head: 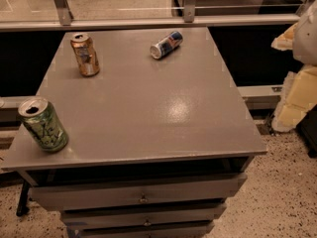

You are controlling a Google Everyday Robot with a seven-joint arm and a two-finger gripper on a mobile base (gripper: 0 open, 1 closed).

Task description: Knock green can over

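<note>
The green can (42, 124) stands upright at the table's (163, 108) 8 o'clock corner; orange-gold can (85, 54) at 11; blue-silver can (166, 44) (lying down) at 12; gripper (299, 90) off-table at 3.

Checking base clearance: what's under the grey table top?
Under the flat grey table top: a dark open gap, then stacked grey drawers with small knobs; contents hidden. The light green aluminium can stands on top, front-left. The claw is off its right side.

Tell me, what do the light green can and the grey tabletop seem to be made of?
The light green drink can looks like thin aluminium: silvery rim, glossy printed wall. The flat grey tabletop seems painted metal or laminate, given its soft sheen. The robot's gripper hangs beyond the table's right edge.
</note>
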